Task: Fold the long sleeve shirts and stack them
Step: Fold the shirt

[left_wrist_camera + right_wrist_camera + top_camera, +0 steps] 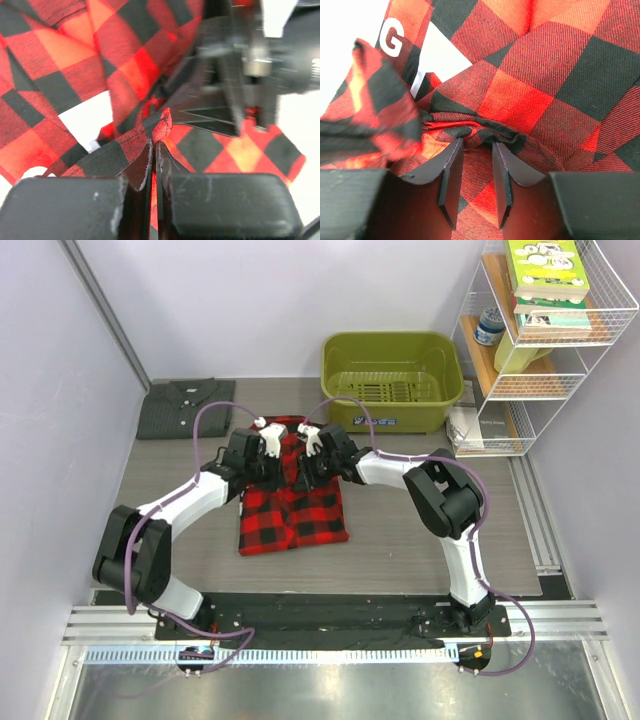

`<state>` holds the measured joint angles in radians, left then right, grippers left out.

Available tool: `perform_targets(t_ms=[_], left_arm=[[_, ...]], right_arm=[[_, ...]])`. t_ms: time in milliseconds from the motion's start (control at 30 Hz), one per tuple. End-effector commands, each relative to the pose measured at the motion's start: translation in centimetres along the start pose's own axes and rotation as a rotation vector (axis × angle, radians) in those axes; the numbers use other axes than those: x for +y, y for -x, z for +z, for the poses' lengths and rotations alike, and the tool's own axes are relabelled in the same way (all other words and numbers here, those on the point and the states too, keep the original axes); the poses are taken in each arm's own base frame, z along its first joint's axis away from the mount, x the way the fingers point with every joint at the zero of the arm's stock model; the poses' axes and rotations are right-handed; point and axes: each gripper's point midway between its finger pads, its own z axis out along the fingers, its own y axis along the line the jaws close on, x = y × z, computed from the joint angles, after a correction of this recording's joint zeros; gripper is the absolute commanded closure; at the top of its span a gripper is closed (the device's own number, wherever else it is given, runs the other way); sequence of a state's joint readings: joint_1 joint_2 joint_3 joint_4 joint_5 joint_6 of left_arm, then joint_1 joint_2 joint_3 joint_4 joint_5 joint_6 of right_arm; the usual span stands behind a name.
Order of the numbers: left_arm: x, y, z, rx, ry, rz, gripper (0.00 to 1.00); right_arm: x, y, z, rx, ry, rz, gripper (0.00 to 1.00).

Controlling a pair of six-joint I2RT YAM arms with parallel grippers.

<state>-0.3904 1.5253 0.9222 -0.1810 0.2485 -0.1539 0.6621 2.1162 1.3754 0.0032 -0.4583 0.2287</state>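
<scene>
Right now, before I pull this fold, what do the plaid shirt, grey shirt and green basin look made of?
The plaid shirt: woven fabric, likely cotton flannel; matte, diagonal twill lines show up close. The grey shirt: soft matte cloth; weave too small to tell. The green basin: probably moulded plastic; smooth, slight sheen, rolled one-piece rim.

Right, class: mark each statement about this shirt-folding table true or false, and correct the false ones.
1. The plaid shirt lies on the table between the two arms. True.
2. The grey shirt is stacked on the plaid shirt. False: it lies folded, apart, at the table's far left corner.
3. The left gripper is shut on plaid fabric. True.
4. The green basin holds a shirt. False: no shirt shows in it.
5. The right gripper is at the plaid shirt's near hem. False: it is at the far, collar end, beside the left gripper.
</scene>
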Motion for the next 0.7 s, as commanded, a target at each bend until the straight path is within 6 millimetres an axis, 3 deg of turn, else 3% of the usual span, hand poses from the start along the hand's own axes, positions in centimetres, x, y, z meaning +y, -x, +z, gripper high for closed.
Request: perform_targets(t_ms=[0,67,100,133,167,300,333,400,433,467,567,667], left_arm=[[-2.1,1.0,-1.4,-0.065,-0.065,0.053,1.00],[-2.5,0.1,-1.1,-0.043,-0.076,0.076,0.90],[-2.9,-0.3,-1.0,-0.029,-0.089,0.088,0.79],[-2.8,-0.8,-0.6,-0.004,-0.087,0.079,0.58],[-2.5,-1.2,-0.7,0.019,-0.075,0.074,0.55],[-0.8,0.1,-2.7,-0.011,-0.064,0.055,0.52],[0.7,1.5,-4.3,-0.059,-0.044,0.045,0.50],[2.0,1.0,-6.1,-0.029,-0.080,0.007,0.48],[2.6,1.1,-6.8,-0.019,-0.076,0.060,0.47],[3.0,-0.5,-7.3,0.048,-0.077,0.046,0.46],[4.5,-2.3,-8.0,0.120,-0.071,0.056,0.45],[5.6,-4.1,-8.0,0.181,-0.053,0.009,0.43]], right_arm=[[1.0,3.3,-1.6,-0.080,-0.014,-0.030,0.63],[0.9,3.0,-2.0,-0.062,-0.016,-0.019,0.61],[1.2,3.4,-2.4,-0.071,-0.010,-0.019,0.59],[1.2,3.4,-2.7,-0.071,-0.006,-0.017,0.57],[1.6,3.7,-3.0,-0.074,0.011,-0.018,0.55],[1.4,4.7,-6.1,-0.081,-0.003,-0.038,0.48],[1.1,5.3,-7.7,-0.097,-0.012,-0.042,0.46],[0.9,5.3,-9.7,-0.098,-0.031,-0.059,0.40],[-0.1,4.6,-10.4,-0.077,-0.052,-0.034,0.37],[-0.4,4.3,-10.9,-0.071,-0.061,-0.033,0.33],[-2.1,2.9,-11.8,-0.044,-0.097,0.005,0.30],[-2.7,1.1,-11.5,-0.001,-0.082,0.068,0.30]])
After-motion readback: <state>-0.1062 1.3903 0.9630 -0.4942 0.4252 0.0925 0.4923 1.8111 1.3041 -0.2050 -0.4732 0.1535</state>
